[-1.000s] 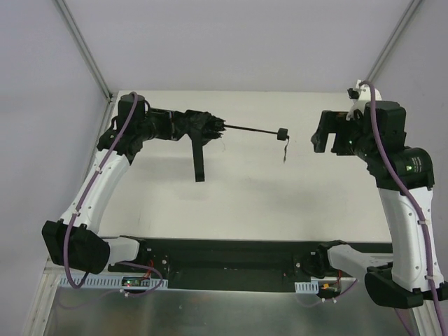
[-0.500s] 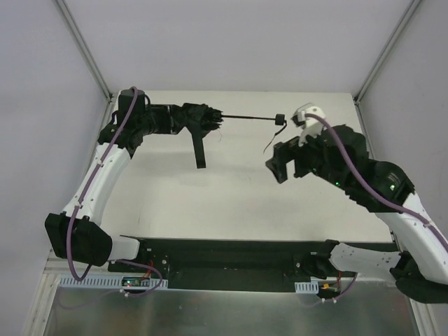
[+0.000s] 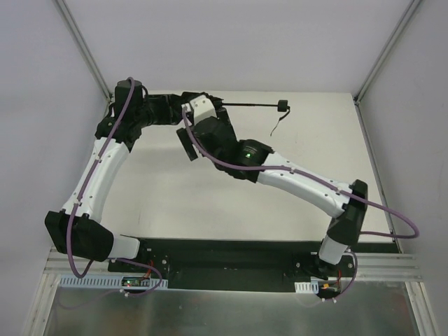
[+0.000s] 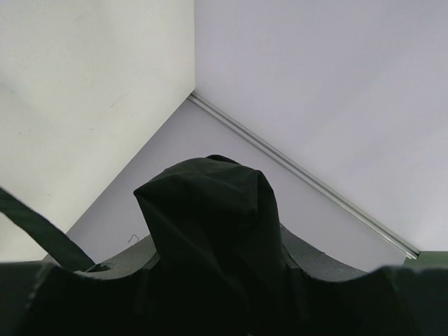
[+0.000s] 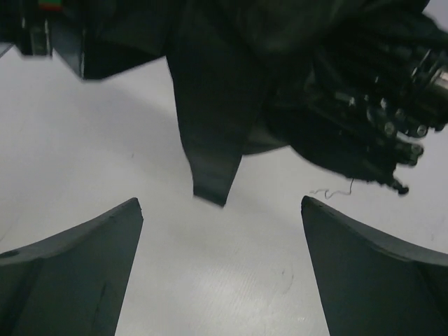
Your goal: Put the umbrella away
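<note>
Above the white table [image 3: 175, 203], the left gripper [image 3: 171, 112] pinches the umbrella [image 3: 246, 106] by its cloth end. Its stick is not pushed in yet. The right gripper [image 5: 222, 213] is spread wide, holding nothing.

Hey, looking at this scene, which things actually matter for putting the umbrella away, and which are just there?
Part of the job: the umbrella, gripped by the left hand; the open right hand, close to its fabric.
Just there: the table; the walls.
</note>
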